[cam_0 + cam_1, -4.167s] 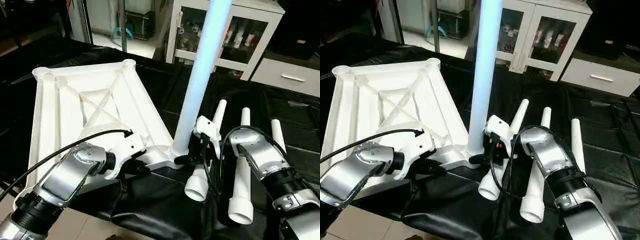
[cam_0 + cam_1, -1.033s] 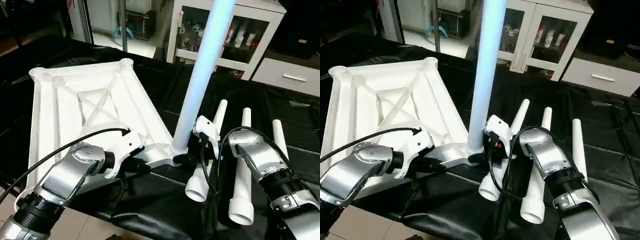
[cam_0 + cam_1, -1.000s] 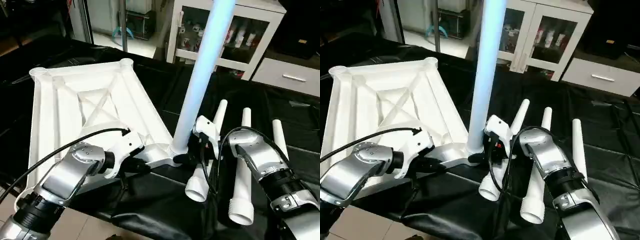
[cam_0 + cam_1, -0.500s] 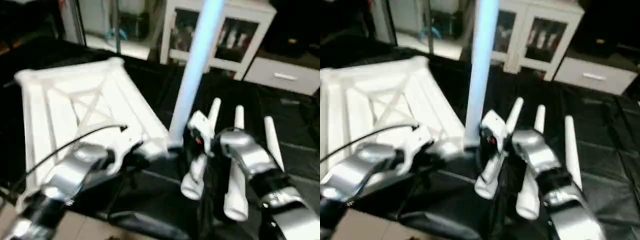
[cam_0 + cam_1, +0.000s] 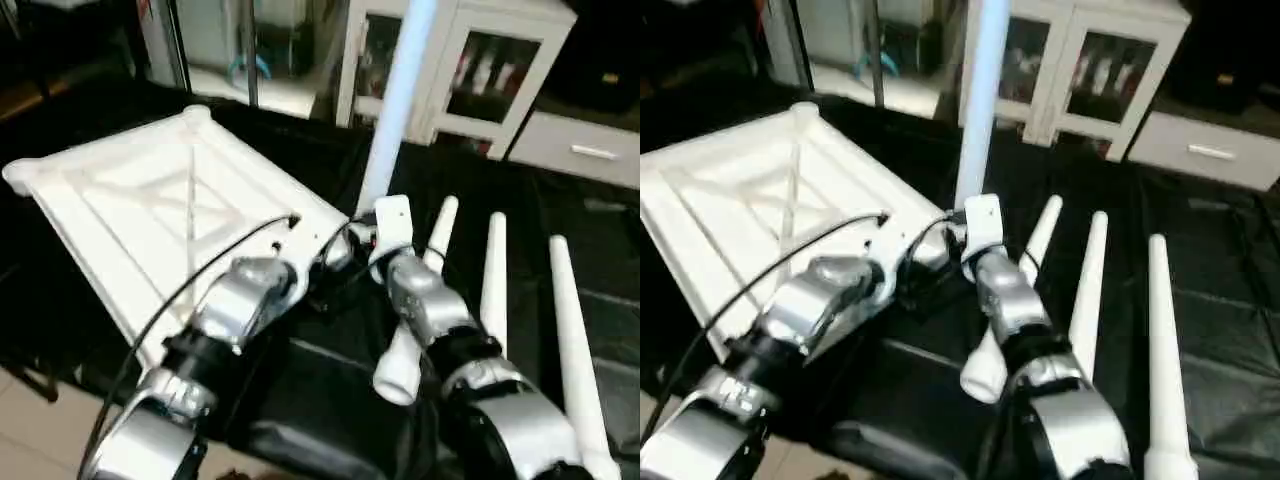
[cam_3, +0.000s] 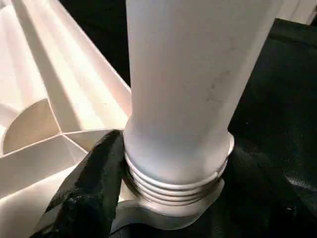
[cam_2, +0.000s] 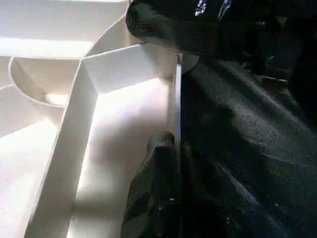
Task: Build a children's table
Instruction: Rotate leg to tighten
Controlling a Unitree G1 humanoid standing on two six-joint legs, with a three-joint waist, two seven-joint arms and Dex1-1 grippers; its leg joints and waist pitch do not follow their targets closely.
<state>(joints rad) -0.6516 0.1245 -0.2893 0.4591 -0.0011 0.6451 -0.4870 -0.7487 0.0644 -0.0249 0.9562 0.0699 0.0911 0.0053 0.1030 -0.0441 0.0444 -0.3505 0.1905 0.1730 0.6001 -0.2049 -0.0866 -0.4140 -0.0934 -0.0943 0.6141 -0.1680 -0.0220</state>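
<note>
The children's table top (image 5: 130,200) lies upside down on black cloth, X ribs up. One white leg (image 5: 395,110) stands upright in its near right corner socket (image 6: 163,218), threaded base (image 6: 173,181) partly in. My right gripper (image 5: 362,243) is shut around that leg's base; one black finger (image 6: 94,193) presses against the leg. My left gripper (image 7: 176,144) is shut on the top's thin rim (image 7: 177,99) just beside that corner. Three loose legs (image 5: 490,270) lie side by side on the cloth to the right.
A white glass-door cabinet (image 5: 470,60) and a white drawer unit (image 5: 590,150) stand behind the table. The black cloth (image 5: 320,400) hangs over the front edge, with pale floor (image 5: 30,400) at lower left. A cable (image 5: 190,290) loops over my left forearm.
The table top has turned counterclockwise on the cloth; the camera has hardly moved. Both grippers keep the same hold, and the leg still stands upright in the corner socket.
</note>
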